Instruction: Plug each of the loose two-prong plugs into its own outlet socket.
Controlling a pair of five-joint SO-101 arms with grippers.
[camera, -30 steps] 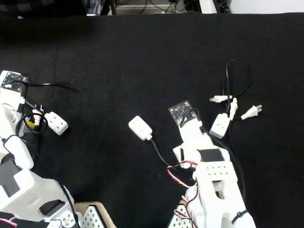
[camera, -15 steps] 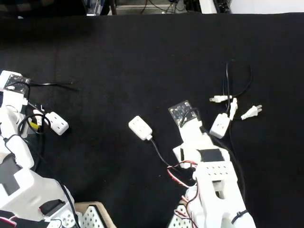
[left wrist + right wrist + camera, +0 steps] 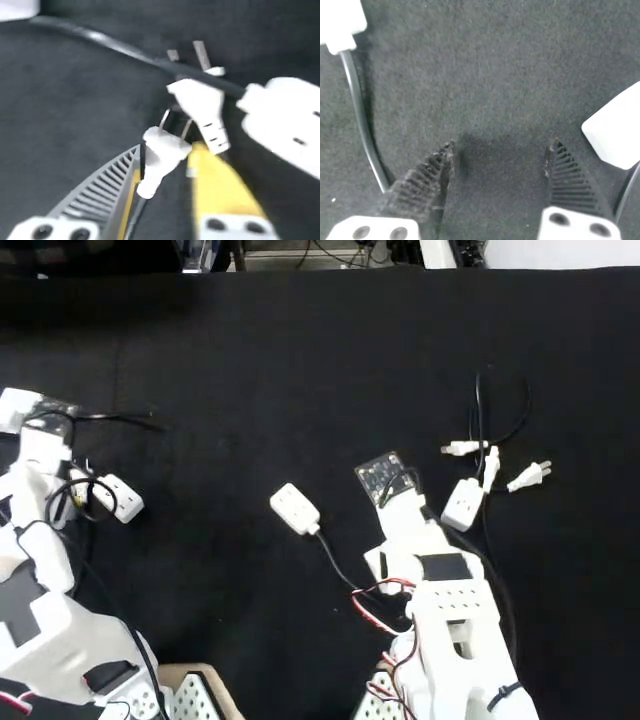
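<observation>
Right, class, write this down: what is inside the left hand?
A white two-prong plug, prongs pointing outward, sits between the fingers of the left hand. Its cord runs down between those fingers.

White arms (image 3: 440,610), red wires (image 3: 368,608), ribbed grey fingers (image 3: 422,185)

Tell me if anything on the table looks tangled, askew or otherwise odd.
Yes. Just ahead of the left pincer, which is closing on a white plug, a second plug lies askew with a black cord draped over it, crowding the outlet socket. Farther right, looped cords cross above the loose plugs.
</observation>
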